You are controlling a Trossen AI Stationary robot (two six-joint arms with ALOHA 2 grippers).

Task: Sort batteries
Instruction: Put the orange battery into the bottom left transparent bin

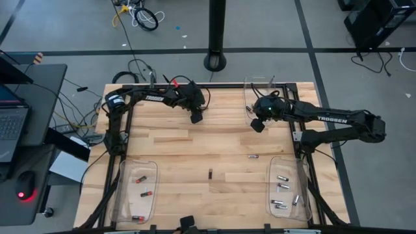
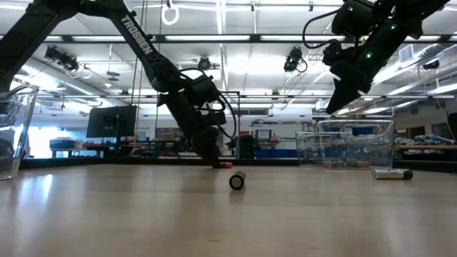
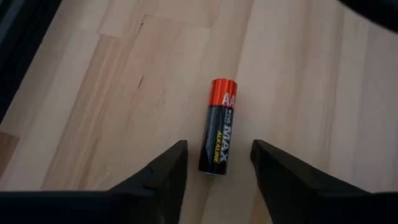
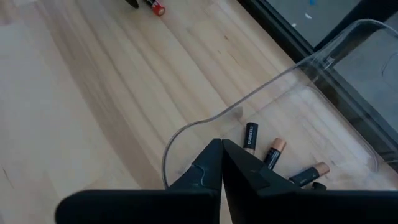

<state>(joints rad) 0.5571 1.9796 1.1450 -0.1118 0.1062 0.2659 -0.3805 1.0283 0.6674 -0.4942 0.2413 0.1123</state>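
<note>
High view: the left claw (image 1: 196, 117) sits low at the desk's (image 1: 195, 153) far edge, the right claw (image 1: 257, 125) hangs beside a clear tray (image 1: 259, 91), and two loose batteries (image 1: 210, 173) lie mid-desk between the near trays (image 1: 136, 192). Low view: one of these cells (image 2: 237, 180) lies end-on, another (image 2: 391, 173) lengthwise to the right. Wrist views: the left claw (image 3: 217, 171) is released, fingers (image 3: 163, 175) spread either side of a red-banded battery (image 3: 219, 126) lying on the wood; the right claw (image 4: 222, 163) is clenched, empty, above the tray (image 4: 323, 59) holding copper-topped cells (image 4: 272, 153)
</note>
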